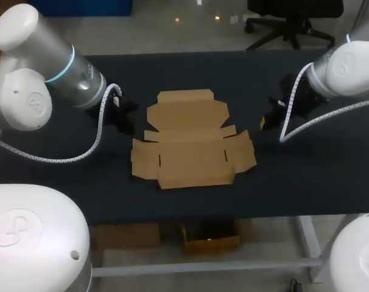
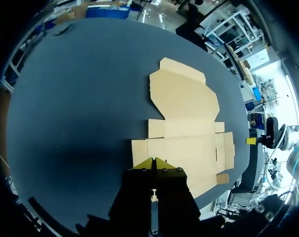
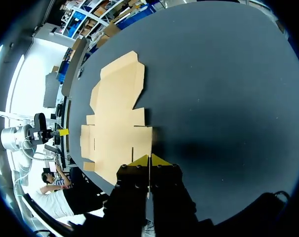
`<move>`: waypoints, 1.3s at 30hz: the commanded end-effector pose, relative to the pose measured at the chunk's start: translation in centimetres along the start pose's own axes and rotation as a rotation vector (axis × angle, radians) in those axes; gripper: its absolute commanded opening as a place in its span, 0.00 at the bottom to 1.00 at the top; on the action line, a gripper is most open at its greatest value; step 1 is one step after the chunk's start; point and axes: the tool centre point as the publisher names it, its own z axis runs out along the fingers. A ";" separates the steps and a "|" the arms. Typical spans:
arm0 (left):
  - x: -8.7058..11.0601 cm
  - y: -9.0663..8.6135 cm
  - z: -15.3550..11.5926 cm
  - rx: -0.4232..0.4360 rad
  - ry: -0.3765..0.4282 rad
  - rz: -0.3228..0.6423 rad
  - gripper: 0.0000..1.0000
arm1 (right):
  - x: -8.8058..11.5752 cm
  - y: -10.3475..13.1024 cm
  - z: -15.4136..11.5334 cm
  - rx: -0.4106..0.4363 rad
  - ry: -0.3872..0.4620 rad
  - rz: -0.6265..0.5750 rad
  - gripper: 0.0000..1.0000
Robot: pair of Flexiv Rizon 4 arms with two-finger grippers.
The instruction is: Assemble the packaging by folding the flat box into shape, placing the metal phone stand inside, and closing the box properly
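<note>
Tabletop (image 1: 190,70): dark navy, matte, one long rectangle running from 9 to 3 o'clock in the head view.
Edges: far edge toward 12 o'clock, near edge toward 6 o'clock, both straight.
Shading: darker shadow patches toward 9 and 3 o'clock.

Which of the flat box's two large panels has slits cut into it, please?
The nearer panel, on the robot's side: a short slit near each side. The farther panel is uncut, ending in a flap.

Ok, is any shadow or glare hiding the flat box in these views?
Head view: the box is evenly lit, no glare. Left wrist view: a dark shadow lies on the table beside the left claw, off the box. Right wrist view: the same beside the right claw, coming up to the box's edge only.
</note>
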 end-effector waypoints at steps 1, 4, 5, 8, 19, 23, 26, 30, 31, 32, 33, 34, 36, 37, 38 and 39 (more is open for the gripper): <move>0.0 -1.2 1.5 -0.008 -0.009 -0.003 0.00 | -1.0 0.9 0.7 0.001 0.027 -0.015 0.00; -0.4 -1.8 2.1 -0.008 -0.002 -0.004 0.00 | -1.5 1.8 1.2 0.002 0.036 -0.024 0.00; -0.5 -2.0 2.4 -0.004 0.010 0.003 0.00 | -1.7 2.1 1.4 0.005 0.041 -0.027 0.00; -0.9 -2.8 2.9 0.002 0.032 0.014 0.00 | -2.0 3.1 2.0 0.009 0.064 -0.040 0.00; -2.2 -5.1 4.7 -0.040 0.076 0.070 0.00 | -1.4 5.5 4.1 0.039 0.091 -0.054 0.00; -2.8 -5.4 5.3 -0.055 0.092 0.086 0.00 | -1.4 5.8 4.7 0.047 0.091 -0.054 0.00; -3.1 -5.5 5.6 -0.065 0.110 0.091 0.00 | -1.4 5.8 5.1 0.051 0.093 -0.054 0.00; -3.2 -5.6 6.1 -0.080 0.129 0.094 0.00 | -1.5 5.9 6.0 0.055 0.100 -0.059 0.00; -3.2 -5.6 6.2 -0.085 0.135 0.099 0.00 | -1.5 5.9 6.2 0.059 0.106 -0.062 0.00; -3.2 -5.5 6.2 -0.086 0.136 0.100 0.00 | -1.5 5.9 6.5 0.060 0.110 -0.062 0.00; -3.1 -5.5 6.3 -0.088 0.138 0.104 0.00 | -1.4 5.9 6.7 0.062 0.114 -0.063 0.00; -3.1 -5.5 6.4 -0.090 0.140 0.109 0.00 | -1.4 5.9 7.0 0.064 0.117 -0.064 0.00; -3.1 -5.5 6.5 -0.093 0.141 0.111 0.00 | -1.3 5.8 7.3 0.067 0.124 -0.067 0.00; -3.1 -5.5 6.6 -0.094 0.146 0.112 0.00 | -1.3 5.8 7.4 0.066 0.125 -0.068 0.00; -3.1 -5.5 6.6 -0.095 0.150 0.114 0.00 | -1.3 5.7 7.6 0.066 0.125 -0.069 0.00; -3.1 -5.5 6.6 -0.096 0.158 0.116 0.00 | -1.3 5.7 7.7 0.065 0.126 -0.071 0.00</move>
